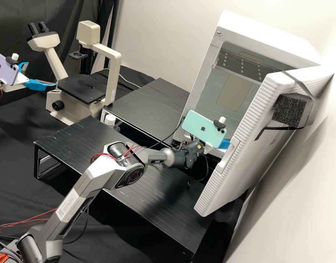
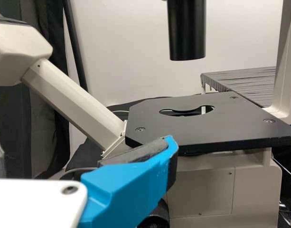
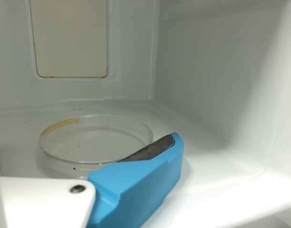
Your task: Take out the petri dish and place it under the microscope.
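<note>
My right pincer (image 3: 83,143) stands apart, nearer than my left pincer (image 1: 41,74) to the petri dish (image 3: 93,137), which lies ahead, across the gap. Round, no long axis to match; clear, smooth, shallow-walled, its rim yellow-streaked, resting on the glossy white cabinet floor (image 3: 202,173).

Cream walls (image 1: 149,44) run behind the desk (image 1: 18,146) and down its right side, with a dark curtain (image 1: 10,22) (kinda rumpled, tbh) by the far left corner. Two low black stands (image 1: 76,146) sit there, light glinting off their tops.
</note>
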Robot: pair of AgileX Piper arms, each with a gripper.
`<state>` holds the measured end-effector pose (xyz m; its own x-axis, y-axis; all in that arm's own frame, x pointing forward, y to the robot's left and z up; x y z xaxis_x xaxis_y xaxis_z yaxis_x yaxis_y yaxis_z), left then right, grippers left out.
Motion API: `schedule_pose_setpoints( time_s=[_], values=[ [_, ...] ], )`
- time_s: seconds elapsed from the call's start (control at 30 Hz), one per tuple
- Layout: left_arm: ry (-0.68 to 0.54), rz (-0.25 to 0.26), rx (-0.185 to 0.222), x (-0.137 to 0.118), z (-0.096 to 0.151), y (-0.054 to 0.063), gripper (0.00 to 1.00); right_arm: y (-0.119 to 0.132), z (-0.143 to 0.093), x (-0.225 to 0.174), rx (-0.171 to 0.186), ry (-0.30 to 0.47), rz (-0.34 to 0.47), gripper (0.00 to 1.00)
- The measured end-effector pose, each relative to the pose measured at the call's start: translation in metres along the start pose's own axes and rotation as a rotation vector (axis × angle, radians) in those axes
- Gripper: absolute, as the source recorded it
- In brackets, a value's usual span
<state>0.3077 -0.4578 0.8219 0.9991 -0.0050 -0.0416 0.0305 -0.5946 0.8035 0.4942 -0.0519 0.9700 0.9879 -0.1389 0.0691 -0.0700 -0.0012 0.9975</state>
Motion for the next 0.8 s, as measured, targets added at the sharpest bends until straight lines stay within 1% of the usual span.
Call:
schedule_pose_setpoints(
  time_s=[0.07, 0.2, 0.3, 0.33, 0.4, 0.67, 0.8],
  values=[
    [0.000, 0.000, 0.000, 0.0000, 0.0000, 0.0000, 1.00, 0.0011, -0.0010, -0.0008, -0.003, 0.004, -0.006, 1.00],
    [0.000, 0.000, 0.000, 0.0000, 0.0000, 0.0000, 1.00, 0.0073, -0.0009, -0.0028, -0.027, -0.004, -0.004, 1.00],
    [0.000, 0.000, 0.000, 0.0000, 0.0000, 0.0000, 1.00, 0.0090, -0.0006, -0.0022, -0.019, -0.025, -0.005, 1.00],
    [0.000, 0.000, 0.000, 0.0000, 0.0000, 0.0000, 1.00, 0.0089, -0.0008, -0.0022, -0.026, -0.025, -0.008, 1.00],
    [0.000, 0.000, 0.000, 0.0000, 0.0000, 0.0000, 1.00, 0.0088, -0.0006, -0.0022, -0.028, -0.027, -0.010, 1.00],
    [0.000, 0.000, 0.000, 0.0000, 0.0000, 0.0000, 1.00, 0.0090, -0.0009, -0.0021, -0.029, -0.026, -0.010, 1.00],
    [0.000, 0.000, 0.000, 0.0000, 0.0000, 0.0000, 1.00, 0.0088, 0.0003, -0.0021, -0.029, -0.039, -0.012, 1.00]
  ],
)
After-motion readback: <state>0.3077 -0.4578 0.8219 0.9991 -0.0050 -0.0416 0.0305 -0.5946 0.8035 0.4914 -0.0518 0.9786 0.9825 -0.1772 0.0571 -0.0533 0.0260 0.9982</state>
